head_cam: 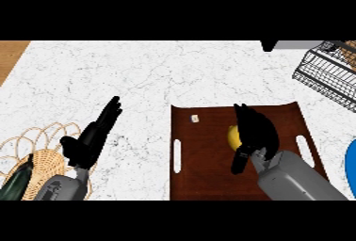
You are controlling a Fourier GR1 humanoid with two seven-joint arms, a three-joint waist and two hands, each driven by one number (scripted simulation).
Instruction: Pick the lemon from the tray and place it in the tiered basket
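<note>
Lemon under right hand, tiered basket apart

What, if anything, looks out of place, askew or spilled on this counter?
Nothing is spilled or damaged. The brown tray lies straight, the lemon on it, partly hidden by the right hand. Only a small white object near the tray's far left corner looks stray; what it is cannot be told.

I see the yellow lemon on the brown wooden tray, the black wire tiered basket behind it to the right, and the woven wicker mat to the left.
</note>
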